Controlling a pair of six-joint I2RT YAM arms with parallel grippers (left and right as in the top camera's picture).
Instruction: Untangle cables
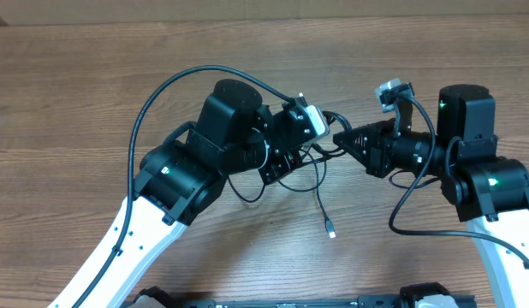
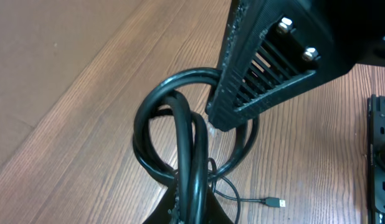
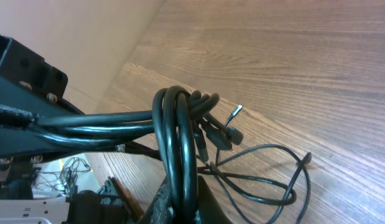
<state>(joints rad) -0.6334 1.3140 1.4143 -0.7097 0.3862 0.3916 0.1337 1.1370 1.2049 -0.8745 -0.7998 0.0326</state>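
The cables (image 1: 320,162) are a bunch of thin black cords held between my two grippers above the table's middle. One cord hangs down to a silver USB plug (image 1: 331,229) dangling above the wood, also seen in the left wrist view (image 2: 275,203). My left gripper (image 1: 309,144) is shut on several cord strands (image 2: 191,155); its jaws (image 2: 192,202) pinch them. My right gripper (image 1: 340,137) is shut on a coiled loop of the cords (image 3: 177,130), clamped between its jaws (image 3: 183,199). Loose loops and small plug ends (image 3: 235,113) hang above the table.
The wooden table (image 1: 93,68) lies all around. The thick black arm cable (image 1: 153,98) arcs over the left arm, and another (image 1: 406,201) loops by the right arm. The right gripper's finger (image 2: 267,74) fills the top of the left wrist view.
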